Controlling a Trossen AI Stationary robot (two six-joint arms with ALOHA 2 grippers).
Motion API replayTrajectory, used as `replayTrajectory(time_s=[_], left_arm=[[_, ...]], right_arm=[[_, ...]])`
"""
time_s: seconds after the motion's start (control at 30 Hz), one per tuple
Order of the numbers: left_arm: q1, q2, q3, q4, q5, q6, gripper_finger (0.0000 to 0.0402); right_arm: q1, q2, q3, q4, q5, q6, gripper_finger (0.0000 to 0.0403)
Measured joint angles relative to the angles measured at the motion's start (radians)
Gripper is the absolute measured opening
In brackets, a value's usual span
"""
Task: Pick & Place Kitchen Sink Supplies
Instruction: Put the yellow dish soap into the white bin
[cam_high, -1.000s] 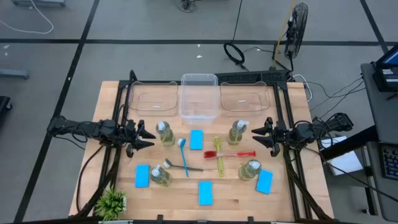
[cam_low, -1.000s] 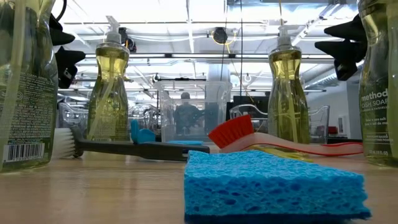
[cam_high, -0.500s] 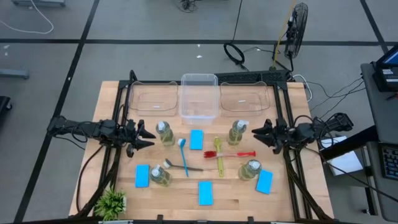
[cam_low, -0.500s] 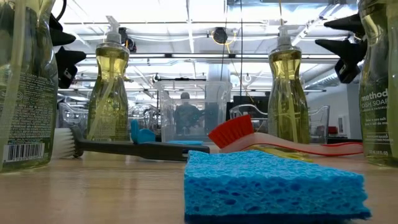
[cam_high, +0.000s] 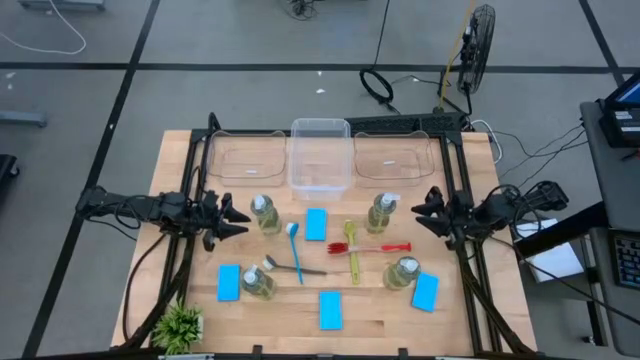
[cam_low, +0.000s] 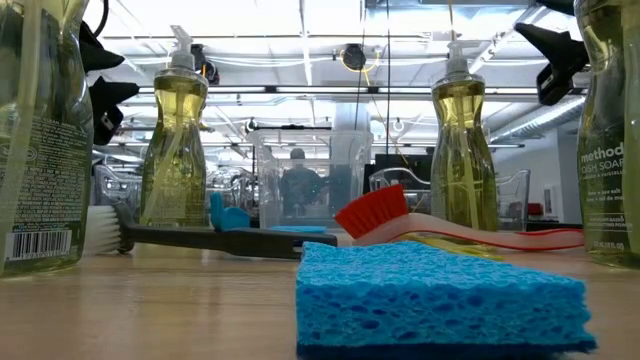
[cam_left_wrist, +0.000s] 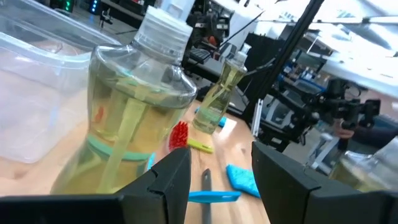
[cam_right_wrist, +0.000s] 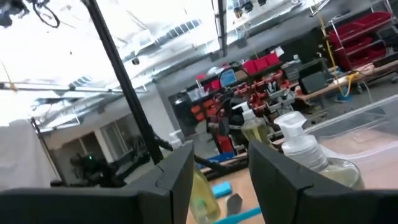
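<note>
Several clear bottles of yellow-green soap stand upright on the table: two far ones (cam_high: 265, 213) (cam_high: 381, 212) and two near ones (cam_high: 258, 281) (cam_high: 402, 272). Several blue sponges lie flat, one in the middle (cam_high: 316, 224) and one at the front (cam_low: 440, 295). Blue (cam_high: 295, 250), grey (cam_high: 290, 267), yellow-green (cam_high: 352, 250) and red (cam_high: 372, 247) brushes lie between the bottles. My left gripper (cam_high: 232, 217) hovers open just left of the far left bottle (cam_left_wrist: 130, 118). My right gripper (cam_high: 425, 210) hovers open to the right of the far right bottle (cam_right_wrist: 305, 155), tipped upward.
Three clear plastic bins (cam_high: 246, 157) (cam_high: 320, 155) (cam_high: 393, 158) stand in a row along the far edge. A small green plant (cam_high: 180, 325) sits at the near left corner. Black frame rails (cam_high: 190, 190) (cam_high: 455, 180) run along both sides behind the arms.
My right gripper has risen and tipped its fingers upward, drawing back a little toward the table's right edge; its fingers stay open. Nothing on the table has moved.
</note>
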Motion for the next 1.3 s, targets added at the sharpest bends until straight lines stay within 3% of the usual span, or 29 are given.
replayTrajectory(time_s=[0.6, 1.0, 1.3], left_arm=[[0.000, 0.000, 0.000, 0.061, -0.001, -0.021, 0.0170], [0.000, 0.000, 0.000, 0.107, -0.001, -0.021, 0.0170], [0.000, 0.000, 0.000, 0.158, -0.001, -0.021, 0.0170]], right_arm=[[0.000, 0.298, 0.293, -0.288, 0.112, -0.124, 0.0148], [-0.001, 0.371, 0.406, -0.488, 0.113, -0.133, 0.0237], [-0.002, 0.390, 0.406, -0.523, 0.246, -0.136, 0.0284]])
